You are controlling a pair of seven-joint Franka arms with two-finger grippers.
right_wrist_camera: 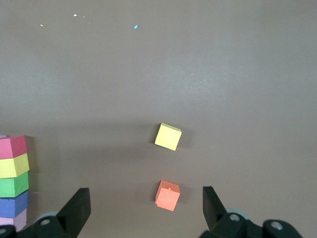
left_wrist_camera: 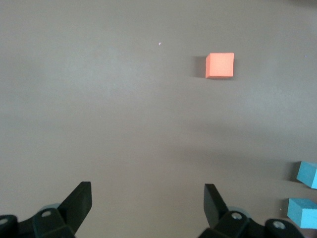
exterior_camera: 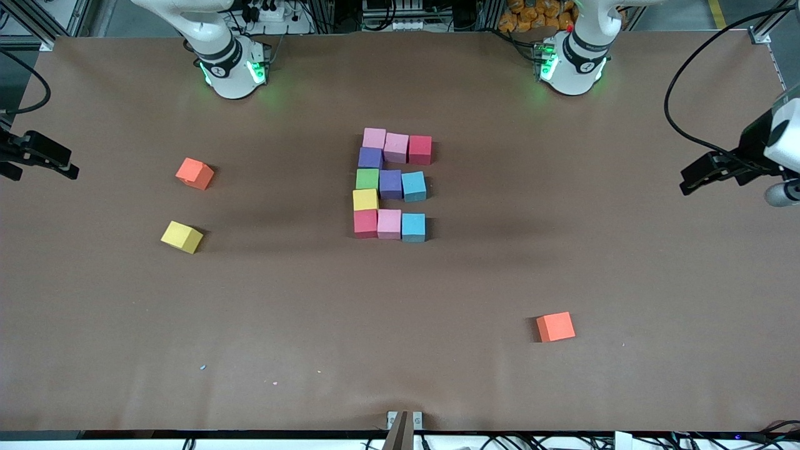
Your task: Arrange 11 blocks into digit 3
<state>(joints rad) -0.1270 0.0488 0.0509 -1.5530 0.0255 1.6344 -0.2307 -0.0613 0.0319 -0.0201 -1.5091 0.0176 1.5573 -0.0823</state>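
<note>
I see the digit 3 (exterior_camera: pixel 390 184) assembled from eleven blocks at frame centre. Left gripper (left_wrist_camera: pixel 147 206) moves at the right edge, jaws wide and empty; right gripper (right_wrist_camera: pixel 146 209) waits at the left edge, likewise.

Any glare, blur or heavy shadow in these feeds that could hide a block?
Front view: even light, no glare; the digit 3 throws short dark shadows toward the left arm's end, and green base lights tint the table. Left wrist view: sharp, a soft shadow band crosses the paper near the orange cube. Right wrist view: sharp; the loose yellow cube is clear.
</note>
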